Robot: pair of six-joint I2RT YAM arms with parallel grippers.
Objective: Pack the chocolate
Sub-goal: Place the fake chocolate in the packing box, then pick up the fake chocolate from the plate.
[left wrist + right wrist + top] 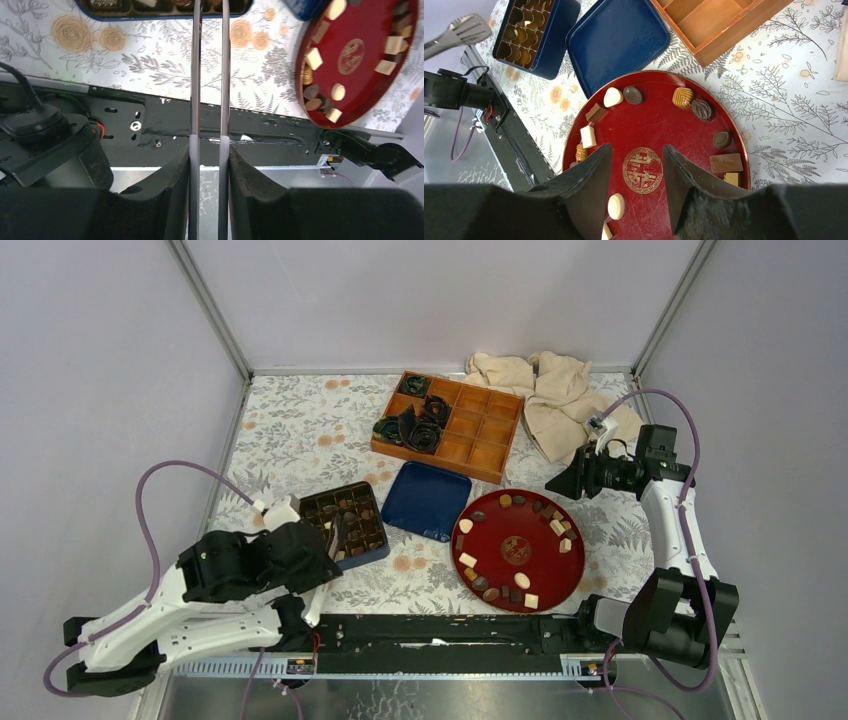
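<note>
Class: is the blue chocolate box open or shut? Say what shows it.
Open. The blue box has its compartments exposed, with chocolates inside, and the blue lid lies flat beside it.

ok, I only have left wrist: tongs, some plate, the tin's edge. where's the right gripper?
Observer: Right gripper hangs open by the red plate's back edge, nothing in it.
Operator: what's in the tin?
Observer: Blue tin has chocolates in many slots; exact count unclear.
Operator: anything behind it?
Observer: A wooden divided tray, with black paper cups in its left cells only.
</note>
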